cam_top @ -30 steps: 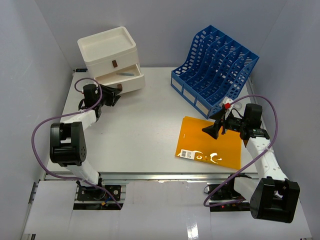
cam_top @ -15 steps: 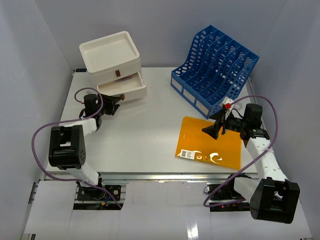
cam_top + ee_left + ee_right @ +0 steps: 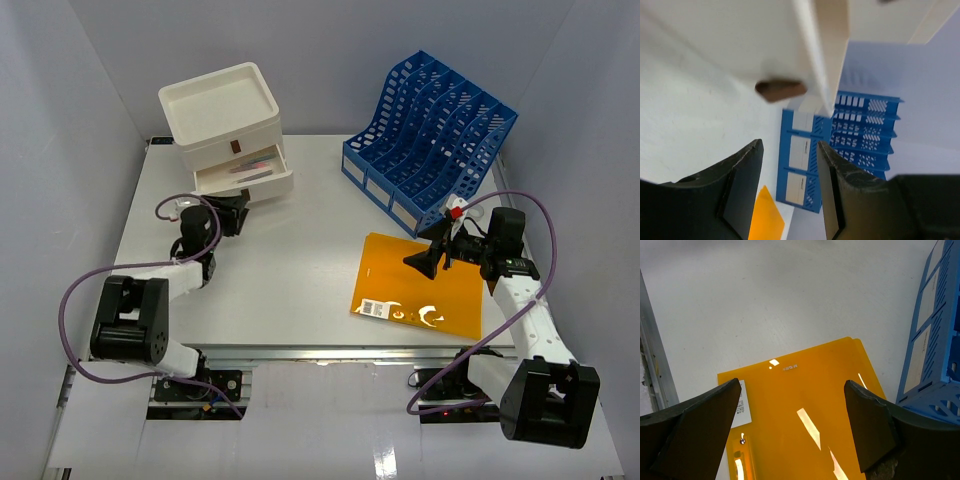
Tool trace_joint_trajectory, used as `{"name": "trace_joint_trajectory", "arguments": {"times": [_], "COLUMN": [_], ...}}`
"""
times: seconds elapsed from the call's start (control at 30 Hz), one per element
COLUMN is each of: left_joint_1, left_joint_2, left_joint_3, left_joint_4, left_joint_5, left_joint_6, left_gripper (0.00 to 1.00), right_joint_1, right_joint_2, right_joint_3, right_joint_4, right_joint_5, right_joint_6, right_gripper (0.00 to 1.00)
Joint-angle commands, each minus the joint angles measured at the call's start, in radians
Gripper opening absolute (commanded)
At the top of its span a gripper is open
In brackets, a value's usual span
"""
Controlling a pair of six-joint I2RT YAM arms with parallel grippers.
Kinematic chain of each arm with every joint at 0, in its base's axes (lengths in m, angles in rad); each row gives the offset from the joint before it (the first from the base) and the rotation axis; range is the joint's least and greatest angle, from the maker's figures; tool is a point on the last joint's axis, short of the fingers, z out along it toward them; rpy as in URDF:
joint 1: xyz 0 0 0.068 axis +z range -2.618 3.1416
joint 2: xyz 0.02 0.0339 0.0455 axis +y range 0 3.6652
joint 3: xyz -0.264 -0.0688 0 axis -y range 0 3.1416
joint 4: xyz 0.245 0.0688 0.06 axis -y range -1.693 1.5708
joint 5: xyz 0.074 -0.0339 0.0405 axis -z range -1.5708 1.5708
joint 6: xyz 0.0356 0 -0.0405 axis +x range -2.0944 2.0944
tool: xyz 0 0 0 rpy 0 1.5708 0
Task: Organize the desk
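Our left jaws, half-open and empty, face the drawer knob (image 3: 780, 90); right jaws gape empty above the folder (image 3: 805, 405) on the counter (image 3: 765, 295).

Built from white tubes and chunky black joint housings, left arm (image 3: 165, 274) and right arm (image 3: 527, 310) alike. Looped with a purple cable (image 3: 63, 305) along each. Tipped in matte black: left gripper (image 3: 787, 150) with blunt, scuffed wedge fingers, right gripper (image 3: 422, 258) the same. Marked by a small red-and-white cap (image 3: 453, 211) near the right gripper.
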Motion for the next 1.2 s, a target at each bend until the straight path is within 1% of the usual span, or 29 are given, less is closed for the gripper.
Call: {"name": "trace_joint_trajectory", "arguments": {"times": [0.0, 0.07, 0.17, 0.27, 0.4, 0.47, 0.57, 0.63, 0.7, 0.83, 1.03, 1.17], "left_joint_1": [-0.14, -0.199, -0.26, -0.298, -0.301, -0.294, -0.268, -0.244, -0.218, -0.179, -0.119, -0.117], "left_joint_2": [0.087, 0.146, 0.229, 0.327, 0.48, 0.52, 0.548, 0.535, 0.515, 0.473, 0.498, 0.476], "left_joint_3": [-0.009, 0.028, 0.095, 0.158, 0.266, 0.345, 0.462, 0.485, 0.48, 0.461, 0.462, 0.461], "left_joint_4": [0.089, 0.113, 0.116, 0.13, 0.188, 0.188, 0.156, 0.128, 0.126, 0.138, 0.173, 0.163], "left_joint_5": [-0.158, -0.203, -0.28, -0.331, -0.388, -0.414, -0.43, -0.444, -0.44, -0.391, -0.223, -0.154], "left_joint_6": [-0.163, -0.216, -0.259, -0.298, -0.332, -0.322, -0.273, -0.253, -0.244, -0.205, -0.202, -0.102], "left_gripper": [0.57, 0.57, 0.57, 0.57, 0.57, 0.57, 0.58, 0.59, 0.59, 0.6, 0.6, 0.6], "right_joint_1": [-0.004, -0.004, -0.004, -0.004, -0.004, -0.004, -0.004, -0.004, -0.004, -0.004, -0.004, -0.004], "right_joint_2": [-0.026, -0.033, -0.039, -0.041, -0.038, -0.037, -0.039, -0.043, -0.044, -0.04, -0.037, -0.034], "right_joint_3": [0.006, 0.006, 0.005, 0.006, 0.006, 0.006, 0.008, 0.006, 0.006, 0.006, 0.003, 0.003], "right_joint_4": [0.024, 0.024, 0.025, 0.025, 0.025, 0.023, 0.022, 0.023, 0.023, 0.027, 0.027, 0.03], "right_joint_5": [-0.025, -0.021, -0.017, -0.022, -0.029, -0.033, -0.03, -0.024, -0.024, -0.033, -0.028, -0.024], "right_joint_6": [0.01, 0.008, 0.007, 0.007, 0.008, 0.008, 0.008, 0.006, 0.005, 0.009, 0.012, 0.011], "right_gripper": [0.9, 0.9, 0.9, 0.9, 0.9, 0.9, 0.9, 0.9, 0.9, 0.9, 0.9, 0.9]}}
